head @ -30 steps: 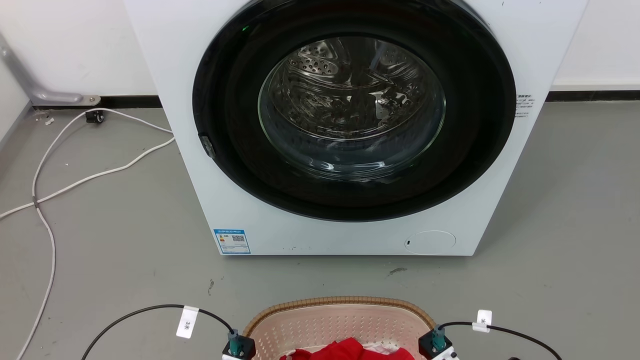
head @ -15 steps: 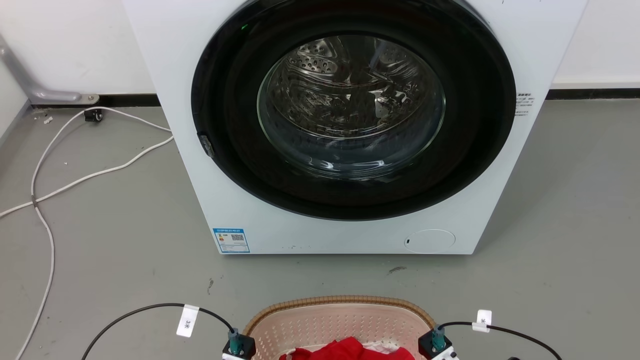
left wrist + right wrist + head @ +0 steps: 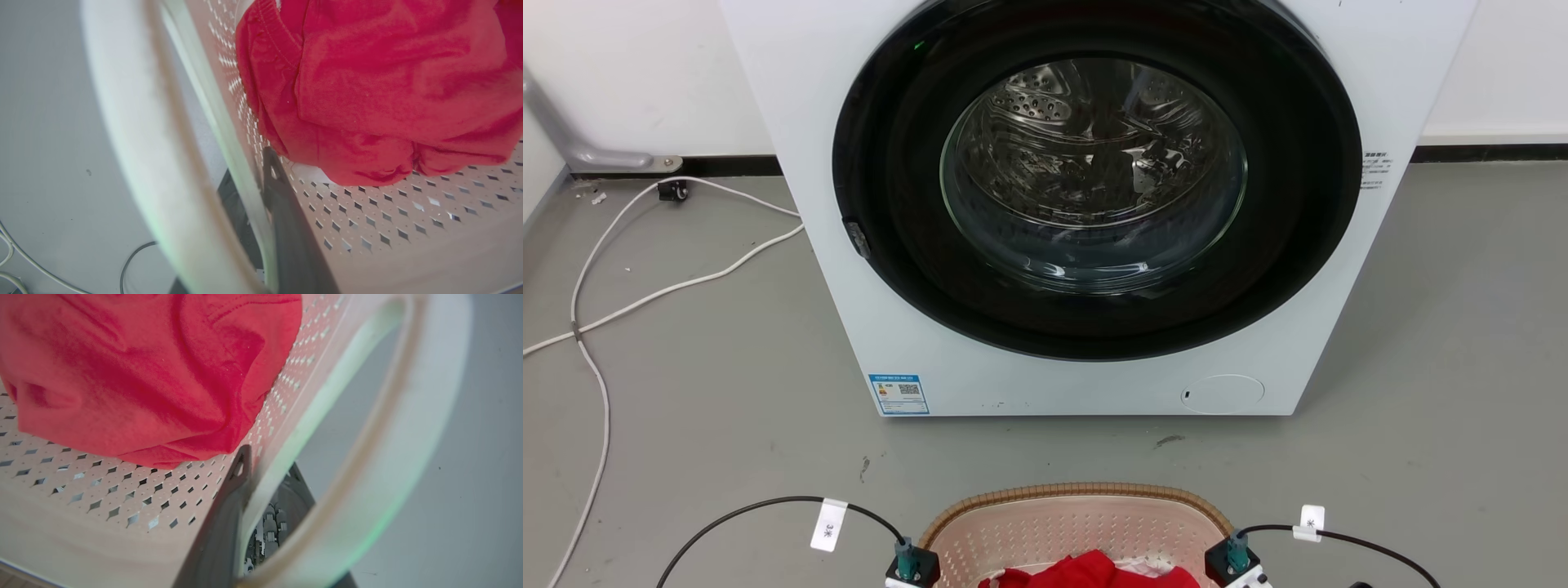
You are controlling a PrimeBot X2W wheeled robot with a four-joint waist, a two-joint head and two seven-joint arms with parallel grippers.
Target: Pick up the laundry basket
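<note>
The laundry basket, pale pink-beige with a brown woven rim, sits at the bottom centre of the head view and holds a red garment. In the left wrist view my left gripper straddles the basket's perforated wall, one dark finger inside and one outside, shut on it beside the white handle. In the right wrist view my right gripper clamps the opposite wall the same way, next to the other white handle. The red garment lies just beyond both inner fingers.
A white front-loading washing machine stands close behind the basket, its round door shut. White cables trail across the grey floor at the left. Black arm cables loop beside the basket.
The whole head picture has shifted a few pixels, so the camera has moved slightly. The basket and both wrists keep their places at the bottom edge.
</note>
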